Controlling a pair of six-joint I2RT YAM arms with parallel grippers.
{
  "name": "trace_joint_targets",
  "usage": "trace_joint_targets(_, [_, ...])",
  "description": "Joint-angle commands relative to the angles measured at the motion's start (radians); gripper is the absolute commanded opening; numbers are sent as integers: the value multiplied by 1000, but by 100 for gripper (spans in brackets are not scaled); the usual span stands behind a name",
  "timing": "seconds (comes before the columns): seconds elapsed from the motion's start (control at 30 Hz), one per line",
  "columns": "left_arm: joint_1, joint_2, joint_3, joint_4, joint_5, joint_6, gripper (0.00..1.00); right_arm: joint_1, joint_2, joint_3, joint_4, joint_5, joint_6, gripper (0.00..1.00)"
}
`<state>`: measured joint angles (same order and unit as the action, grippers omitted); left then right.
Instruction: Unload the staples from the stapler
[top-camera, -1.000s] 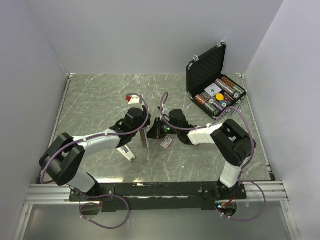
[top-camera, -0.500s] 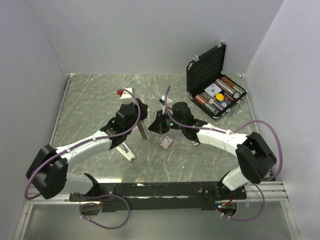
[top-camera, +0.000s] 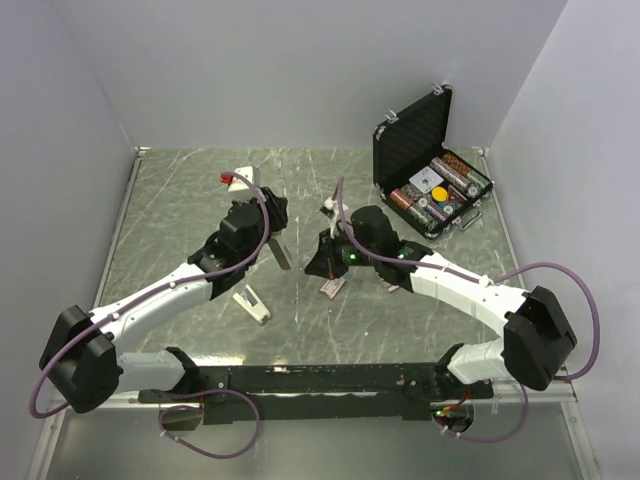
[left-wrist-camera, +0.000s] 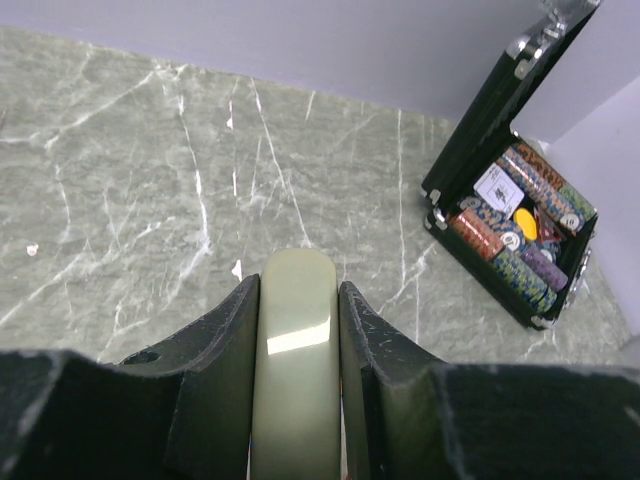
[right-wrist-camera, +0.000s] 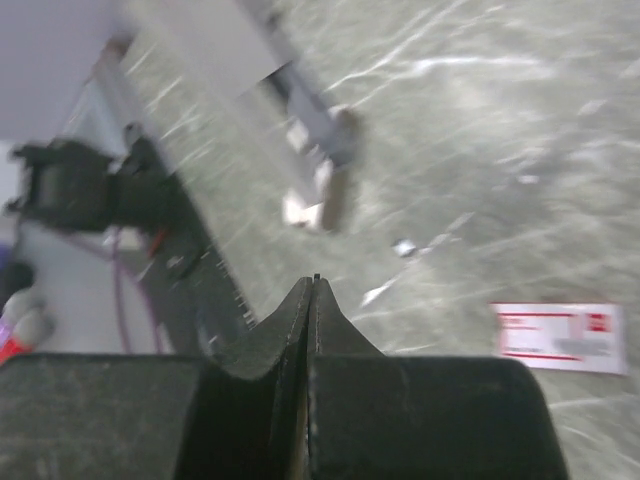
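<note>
My left gripper (top-camera: 272, 240) (left-wrist-camera: 298, 290) is shut on the stapler (left-wrist-camera: 295, 350), its cream body filling the gap between the jaws. The stapler's grey metal arm (top-camera: 281, 256) hangs below the gripper, above the table. My right gripper (top-camera: 322, 265) (right-wrist-camera: 315, 285) is shut, jaws pressed together, just right of the stapler and apart from it. A tiny dark speck shows at its tips; I cannot tell what it is. A small grey metallic bit, seemingly the staples (right-wrist-camera: 405, 247), lies on the table ahead of the right gripper.
A pink-and-white box (top-camera: 332, 288) (right-wrist-camera: 560, 338) lies flat beside the right gripper. A white and metal piece (top-camera: 252, 305) (right-wrist-camera: 315, 195) lies near the front. An open black case (top-camera: 428, 165) (left-wrist-camera: 510, 210) of chips stands at the back right.
My left gripper has carried the stapler back and to the left, away from the right gripper. The right arm's elbow has swung out to the right while its gripper stayed near the box.
</note>
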<state>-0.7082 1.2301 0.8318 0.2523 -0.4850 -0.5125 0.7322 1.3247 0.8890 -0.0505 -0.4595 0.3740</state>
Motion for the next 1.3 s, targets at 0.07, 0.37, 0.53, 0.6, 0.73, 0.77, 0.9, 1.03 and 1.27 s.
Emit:
trace_joint_targets(0.07, [0,-40,75,15,-30,11,1,104,-10,91,6,-91,23,0])
trace_joint_targets(0.37, [-5,-90,55,-22,22,-41,1,141,122,160,86,-45,43,0])
trace_joint_targets(0.53, [-5,-119,53,-59,71,-79,1,139,198,194,113,28,49,0])
trace_joint_targets(0.6, [-5,-135,41,-68,91,-99,1,136,212,212,98,83,37,0])
trace_joint_targets(0.73, [-8,-161,12,-91,120,-132,1,116,206,215,103,139,26,0])
trace_joint_targets(0.77, [-8,-168,4,-100,125,-138,1,105,200,214,104,148,23,0])
trace_joint_targets(0.9, [-11,-187,-16,-126,138,-149,1,66,177,211,100,157,14,0])
trace_joint_targets(1.03, [-11,-162,-11,-159,100,-135,1,36,148,209,71,183,-15,0])
trace_joint_targets(1.27, [-10,-52,16,-130,-38,-32,1,-31,79,168,17,200,-55,0])
